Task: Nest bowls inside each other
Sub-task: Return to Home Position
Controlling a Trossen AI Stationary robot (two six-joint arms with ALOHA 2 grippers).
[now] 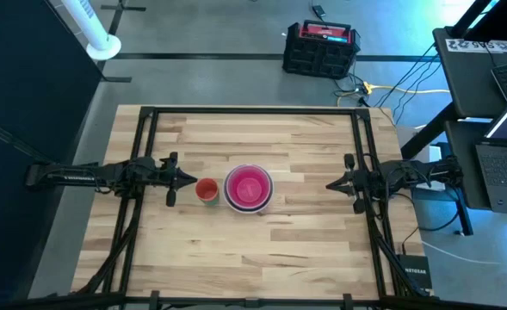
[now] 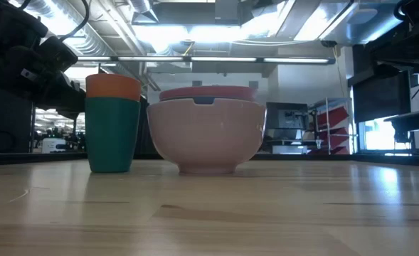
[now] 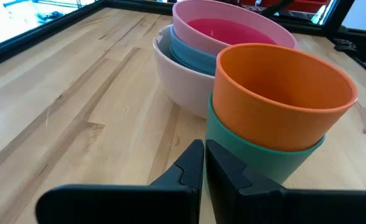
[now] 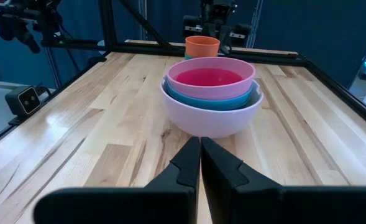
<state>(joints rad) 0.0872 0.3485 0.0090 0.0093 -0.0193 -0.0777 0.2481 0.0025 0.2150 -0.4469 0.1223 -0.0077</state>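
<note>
The bowls (image 1: 249, 189) stand nested in one stack at the table's middle. A pale outer bowl (image 4: 210, 118) rests on the wood. Inside it sit a grey-blue bowl (image 4: 210, 99) and a pink one (image 4: 220, 78) with a magenta inside (image 3: 223, 31). Just left of the stack, an orange cup (image 3: 282, 93) sits in a green cup (image 2: 113, 139). My left gripper (image 3: 204, 152) is shut, level, just short of the cups on their left. My right gripper (image 4: 200, 146) is shut, well to the stack's right, pointing at it.
A black frame (image 1: 253, 110) runs around the tabletop, with rails along its left and right sides. Bare wood lies in front of and behind the stack. Off the table there is a black and red case (image 1: 320, 47) on the floor and desks with laptops (image 1: 503, 103) at right.
</note>
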